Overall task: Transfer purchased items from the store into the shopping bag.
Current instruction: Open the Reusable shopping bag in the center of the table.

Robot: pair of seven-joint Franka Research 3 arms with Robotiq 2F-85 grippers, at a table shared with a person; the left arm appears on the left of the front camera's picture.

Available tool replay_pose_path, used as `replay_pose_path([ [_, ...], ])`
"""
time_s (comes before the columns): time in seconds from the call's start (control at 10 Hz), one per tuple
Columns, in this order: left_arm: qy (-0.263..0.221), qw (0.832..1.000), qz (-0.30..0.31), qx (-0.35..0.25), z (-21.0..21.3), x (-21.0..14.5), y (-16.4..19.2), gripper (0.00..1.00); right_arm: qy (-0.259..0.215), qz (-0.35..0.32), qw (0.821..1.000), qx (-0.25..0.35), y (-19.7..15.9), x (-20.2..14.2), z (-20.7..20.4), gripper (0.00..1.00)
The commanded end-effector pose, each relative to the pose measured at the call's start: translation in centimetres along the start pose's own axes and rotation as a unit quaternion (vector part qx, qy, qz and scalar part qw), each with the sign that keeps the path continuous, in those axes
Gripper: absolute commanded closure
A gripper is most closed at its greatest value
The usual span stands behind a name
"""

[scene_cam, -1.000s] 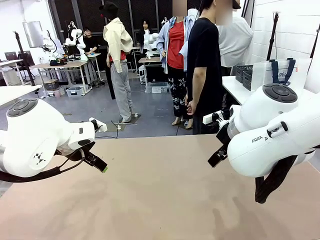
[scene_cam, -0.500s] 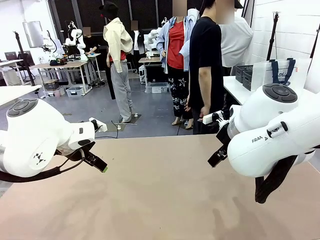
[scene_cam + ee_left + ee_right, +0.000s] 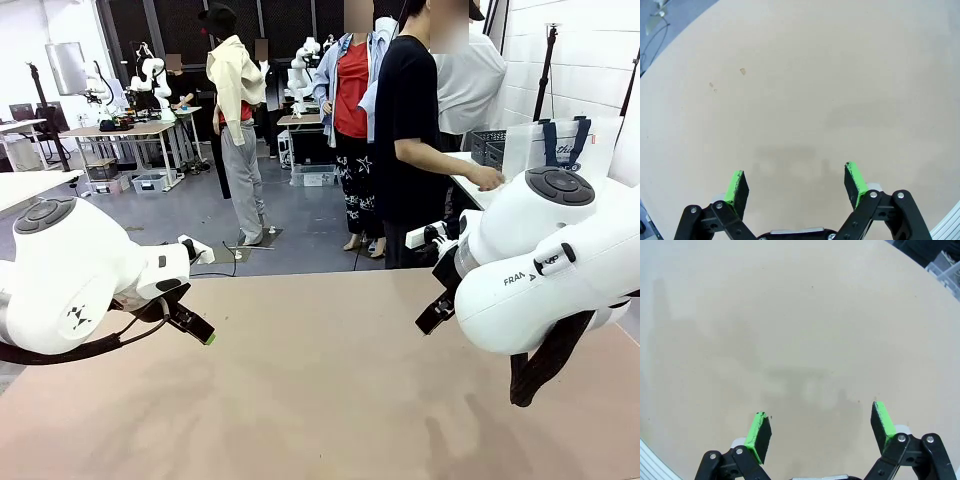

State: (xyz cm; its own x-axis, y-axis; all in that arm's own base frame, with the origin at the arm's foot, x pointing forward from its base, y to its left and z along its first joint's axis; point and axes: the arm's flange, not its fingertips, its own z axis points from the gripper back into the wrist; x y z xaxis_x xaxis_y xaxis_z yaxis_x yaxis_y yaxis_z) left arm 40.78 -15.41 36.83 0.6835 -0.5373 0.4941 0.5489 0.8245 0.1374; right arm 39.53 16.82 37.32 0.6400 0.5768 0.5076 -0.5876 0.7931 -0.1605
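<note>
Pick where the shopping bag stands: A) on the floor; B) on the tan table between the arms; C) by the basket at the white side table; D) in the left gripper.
C: the shopping bag stands beside the dark grey basket at the white side table.

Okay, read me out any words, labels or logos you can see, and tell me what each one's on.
"FRAN": on the white casing of the right arm in the front view; the rest of the word is hidden.
Script lettering on the shopping bag: too small and blurred to read.
Nothing else is legible.
</note>
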Motion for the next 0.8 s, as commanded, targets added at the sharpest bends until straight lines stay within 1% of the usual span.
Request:
replay_pose_path([
  [0.0, 0.0, 1.0, 0.001, 0.0, 0.02, -0.05, 0.11, 0.0, 0.0, 0.0, 1.0, 0.0, -0.01, 0.0, 0.0, 0.0],
  [0.7, 0.0, 1.0, 0.001, 0.0, 0.02, -0.05, 0.11, 0.0, 0.0, 0.0, 1.0, 0.0, -0.01, 0.0, 0.0, 0.0],
])
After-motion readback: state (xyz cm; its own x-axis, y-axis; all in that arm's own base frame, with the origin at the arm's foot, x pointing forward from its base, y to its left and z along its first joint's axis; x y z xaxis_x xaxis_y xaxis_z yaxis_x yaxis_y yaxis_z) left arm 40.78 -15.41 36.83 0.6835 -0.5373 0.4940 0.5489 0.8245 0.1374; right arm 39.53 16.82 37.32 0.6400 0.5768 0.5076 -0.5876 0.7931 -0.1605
